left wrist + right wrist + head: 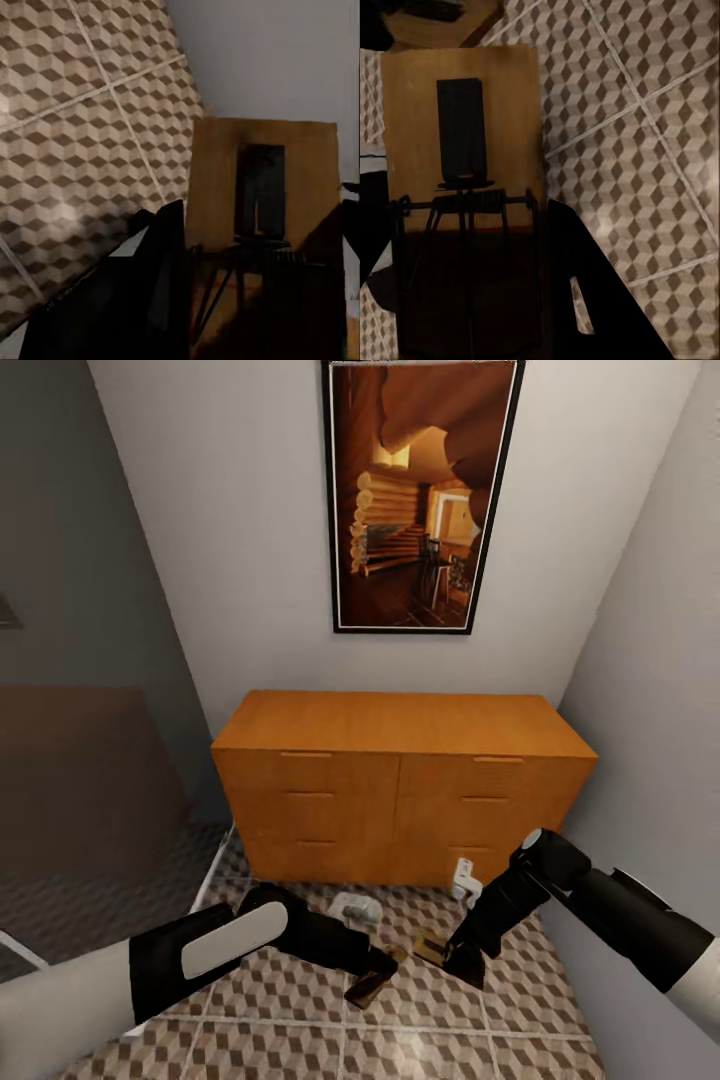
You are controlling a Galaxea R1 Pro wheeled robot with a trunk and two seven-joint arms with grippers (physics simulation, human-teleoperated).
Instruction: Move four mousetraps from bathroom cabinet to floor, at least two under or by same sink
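Note:
The orange-brown cabinet (400, 780) stands against the back wall with its drawers closed. Both grippers hang low over the cube-patterned bathroom floor (300, 1040) in front of it. My left gripper (375, 972) is shut on a tan mousetrap (366, 987), whose dark plate and wire parts are seen close up in the left wrist view (262, 187). My right gripper (450, 957) is shut on a second mousetrap (430, 946), seen large in the right wrist view (461, 150) between dark fingers (592, 300). The two traps sit a short gap apart. The sink is out of view.
The two white pieces seen before the cabinet are parts of my grippers. A framed picture (420, 495) hangs above. Walls close in on the right. A dark glass wall stands to the left.

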